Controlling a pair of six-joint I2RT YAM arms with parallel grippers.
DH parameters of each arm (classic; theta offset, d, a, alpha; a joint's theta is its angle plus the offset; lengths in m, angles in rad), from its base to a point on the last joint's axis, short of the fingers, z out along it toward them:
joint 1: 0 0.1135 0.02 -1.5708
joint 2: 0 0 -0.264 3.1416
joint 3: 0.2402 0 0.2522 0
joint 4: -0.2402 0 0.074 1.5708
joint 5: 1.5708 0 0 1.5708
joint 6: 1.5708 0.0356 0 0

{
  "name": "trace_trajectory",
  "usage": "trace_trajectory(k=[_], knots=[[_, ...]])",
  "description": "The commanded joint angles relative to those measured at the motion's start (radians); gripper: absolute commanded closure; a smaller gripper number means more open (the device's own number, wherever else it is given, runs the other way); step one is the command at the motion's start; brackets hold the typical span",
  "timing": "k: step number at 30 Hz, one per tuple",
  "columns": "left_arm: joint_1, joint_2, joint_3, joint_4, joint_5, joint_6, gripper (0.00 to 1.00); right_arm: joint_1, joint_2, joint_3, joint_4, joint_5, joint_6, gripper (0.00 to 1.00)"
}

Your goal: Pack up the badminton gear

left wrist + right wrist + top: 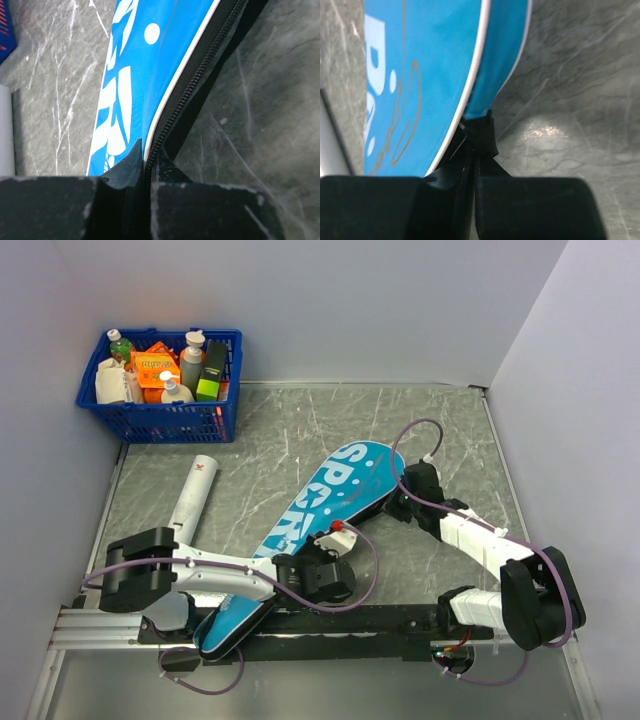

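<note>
Left gripper (146, 167) clenched on the black zipper (186, 95) edge of the teal racket-shaped fabric cover (345, 485); right gripper (474, 159) pinches its rounded end. Cover is held up tilted between both. I'd hold tension between the grips and pull along the zip line, not up. Grey marbled counter (300, 430) looks slick. Long white tube (195, 490) sits left of the left gripper, pale walls (300, 300) close in.

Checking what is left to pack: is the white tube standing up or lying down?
Lying down. The white tube rests lengthwise on the table, left of the teal cover, its whole side showing from above.
</note>
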Motion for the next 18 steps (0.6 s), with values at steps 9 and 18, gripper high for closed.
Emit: trace_trajectory(k=[9,18], knots=[[-0.052,-0.118,0.000,-0.035,-0.042,-0.060,0.99,-0.011,-0.044,0.095,-0.090,0.255,-0.054,0.78],[-0.055,-0.220,-0.057,0.003,0.011,-0.054,0.99,-0.082,-0.104,0.137,-0.181,0.257,-0.166,0.80]])
